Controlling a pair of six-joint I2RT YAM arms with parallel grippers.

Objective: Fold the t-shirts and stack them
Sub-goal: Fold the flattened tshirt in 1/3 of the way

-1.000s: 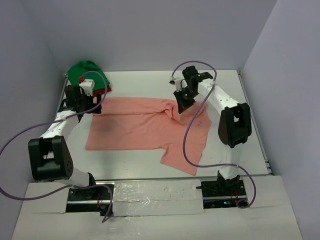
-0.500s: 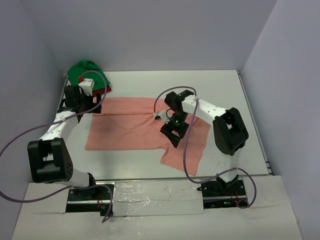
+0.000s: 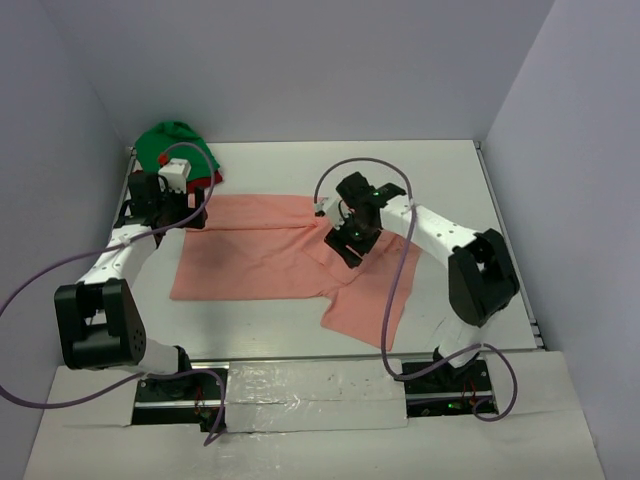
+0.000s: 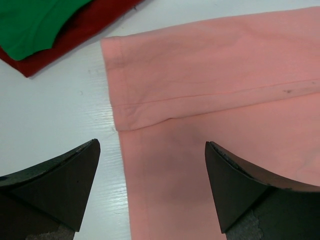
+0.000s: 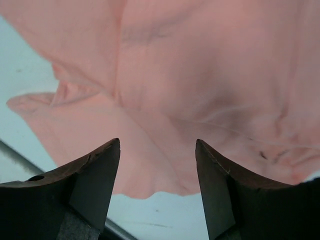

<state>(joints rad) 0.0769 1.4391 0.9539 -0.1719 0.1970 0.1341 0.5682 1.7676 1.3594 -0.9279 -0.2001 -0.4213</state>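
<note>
The salmon-pink t-shirt (image 3: 260,250) lies spread on the table (image 3: 450,180), its long axis running left to right. The left gripper (image 3: 185,212), spread and empty, hovers at its left edge. The right gripper (image 3: 347,243), jaws apart and holding nothing, hangs over the rumpled right part, which it is nearer.

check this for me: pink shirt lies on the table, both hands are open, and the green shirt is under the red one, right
One thing is off: the green shirt lies on top of the red shirt, not under it, as the left wrist view shows. The pink shirt does lie on the table, and the left hand and right hand are both open.
</note>
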